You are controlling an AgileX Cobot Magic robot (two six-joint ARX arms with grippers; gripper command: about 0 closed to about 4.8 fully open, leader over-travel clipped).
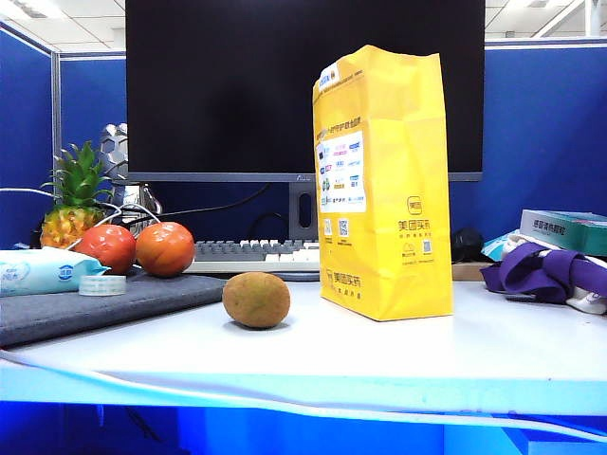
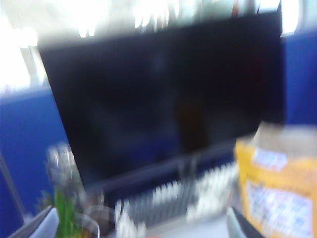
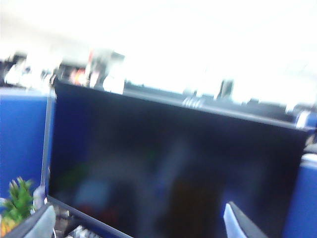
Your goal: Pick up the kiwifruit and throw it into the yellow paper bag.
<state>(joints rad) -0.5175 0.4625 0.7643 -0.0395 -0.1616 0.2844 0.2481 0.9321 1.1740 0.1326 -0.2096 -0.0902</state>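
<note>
We see the kiwifruit (image 1: 256,300) lying untouched on the worktop (image 1: 398,351), just beside the yellow paper bag (image 1: 384,190). Both pincers, left (image 2: 143,229) and right (image 3: 141,223), stand open, high above. Next, one must descend over the fruit.

- The right wrist view was heavily blurred.
- A large dark monitor (image 3: 173,168) filled most of the frame.
- Bright, washed-out ceiling light was seen above the monitor, with indistinct clutter along the screen's upper edge.
- A blue partition (image 3: 22,139) was seen beside the monitor, and another blue panel (image 3: 304,198) at the opposite side.
- A green leafy pineapple top (image 3: 17,201) was seen low down by the blue partition.
- The two fingertips (image 3: 39,223) of the right gripper (image 3: 138,225) were seen set wide apart, with nothing between them.
</note>
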